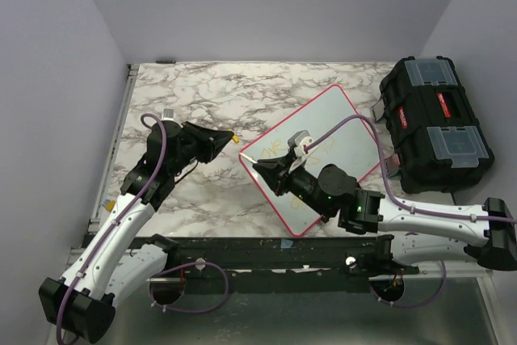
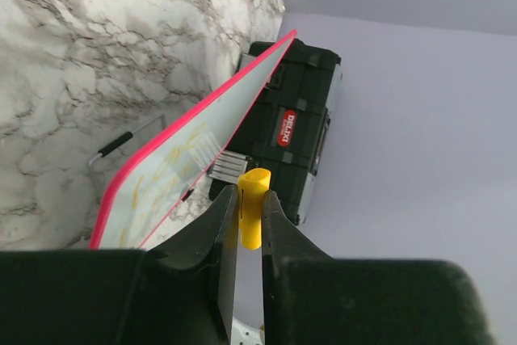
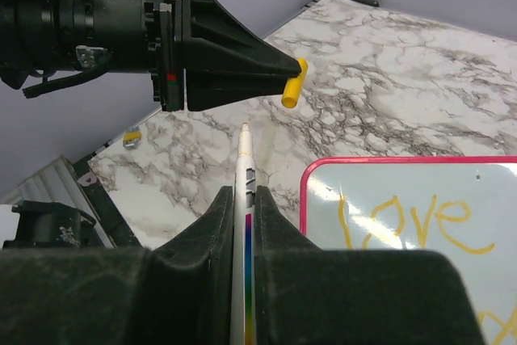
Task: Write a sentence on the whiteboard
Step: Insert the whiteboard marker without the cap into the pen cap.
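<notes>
The whiteboard (image 1: pixel 331 111) with its pink-red rim lies slanted on the marble table, right of centre. Faint yellow words of the sentence (image 3: pixel 412 220) show near its corner and read "love". My right gripper (image 1: pixel 260 167) hovers over the board's left corner. It is shut on a white marker (image 3: pixel 244 151) whose bare tip points toward the left arm. My left gripper (image 1: pixel 230 139) is shut on the marker's yellow cap (image 2: pixel 252 208), just off the board's left corner. Cap (image 3: pixel 293 92) and marker tip are a short gap apart.
A black toolbox (image 1: pixel 436 123) stands at the right, beyond the board's far edge. Bare marble table (image 1: pixel 242 94) stretches behind and to the left of the arms. A metal rail (image 1: pixel 121 119) runs along the table's left edge, and a black frame (image 1: pixel 266 250) along the near edge.
</notes>
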Controlling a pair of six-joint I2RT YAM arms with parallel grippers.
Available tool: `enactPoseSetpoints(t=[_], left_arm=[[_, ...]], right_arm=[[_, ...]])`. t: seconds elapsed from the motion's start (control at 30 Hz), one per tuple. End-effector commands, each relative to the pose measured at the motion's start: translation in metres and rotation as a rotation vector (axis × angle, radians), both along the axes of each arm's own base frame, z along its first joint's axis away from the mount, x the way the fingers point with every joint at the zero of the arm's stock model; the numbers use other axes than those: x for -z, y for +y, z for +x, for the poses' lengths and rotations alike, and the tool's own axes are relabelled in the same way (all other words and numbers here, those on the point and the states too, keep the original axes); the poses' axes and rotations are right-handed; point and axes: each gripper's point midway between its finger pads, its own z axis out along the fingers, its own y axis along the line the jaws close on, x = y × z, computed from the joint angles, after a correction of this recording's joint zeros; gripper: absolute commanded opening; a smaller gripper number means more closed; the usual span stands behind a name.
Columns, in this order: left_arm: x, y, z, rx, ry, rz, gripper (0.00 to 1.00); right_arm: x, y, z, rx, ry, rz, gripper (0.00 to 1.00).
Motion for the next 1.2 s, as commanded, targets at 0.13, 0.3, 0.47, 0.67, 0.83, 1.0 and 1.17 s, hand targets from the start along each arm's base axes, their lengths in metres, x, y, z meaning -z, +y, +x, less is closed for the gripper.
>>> enactPoseSetpoints(t=[0.13,0.3,0.47,0.67,0.83,1.0,1.17], left_arm=[[-0.019,-0.01,-0.004,0.045,-0.014,-0.101,0.0],[-0.018,-0.011,-0.005,0.052,-0.014,-0.102,0.0],[-0.017,-0.01,-0.007,0.05,-0.014,-0.101,0.0],[-0.017,-0.007,-0.007,0.034,-0.015,-0.093,0.0],[-0.017,-0.006,-0.007,0.03,-0.015,-0.092,0.0],[-0.016,-0.007,-0.008,0.037,-0.01,-0.094,0.0],[-0.015,-0.007,-0.009,0.038,-0.009,-0.095,0.0]], right_arm=[[-0.019,0.009,0.008,0.031,-0.027,0.047,0.01],[-0.018,0.014,0.011,0.037,-0.028,0.047,0.01],[-0.017,0.013,0.016,0.067,-0.031,0.043,0.01],[-0.015,0.009,0.019,0.096,-0.027,0.04,0.01],[-0.012,0.004,0.023,0.131,-0.021,0.037,0.01],[-0.012,0.004,0.025,0.141,-0.019,0.042,0.01],[-0.012,0.002,0.026,0.154,-0.017,0.045,0.01]])
